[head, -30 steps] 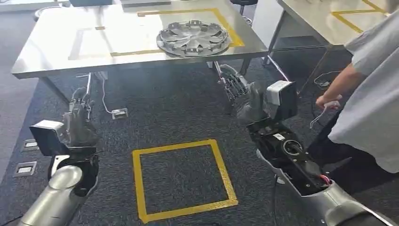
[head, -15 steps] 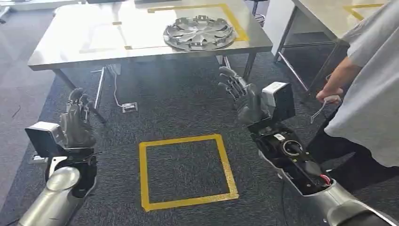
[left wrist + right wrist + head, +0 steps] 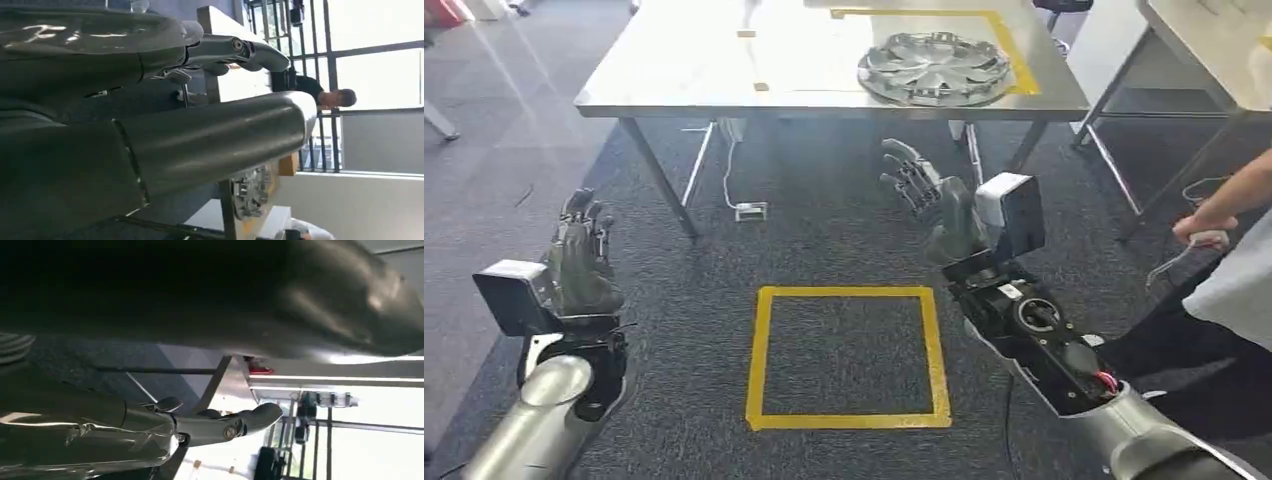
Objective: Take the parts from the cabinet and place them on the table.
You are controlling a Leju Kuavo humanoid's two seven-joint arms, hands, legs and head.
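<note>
A silver wheel cover (image 3: 935,68) lies flat on the steel table (image 3: 684,70), inside a yellow tape outline (image 3: 1024,70) at its right end. In the left wrist view the wheel cover (image 3: 250,192) shows beyond the thumb. My left hand (image 3: 582,255) is raised over the carpet at the lower left, fingers straight and apart, holding nothing. My right hand (image 3: 929,195) is lifted in front of the table's near edge, fingers spread, empty. In both wrist views the left hand (image 3: 150,100) and right hand (image 3: 150,435) hold nothing.
A yellow tape square (image 3: 849,355) marks the dark carpet between my arms. A person (image 3: 1234,260) stands at the right holding a thin tool. A second table (image 3: 1204,50) is at the far right. A floor socket (image 3: 751,211) with a cable lies under the near table.
The whole scene has shifted rightward in the picture, so the camera has turned left. Both hands stay raised and empty in about the same pose.
</note>
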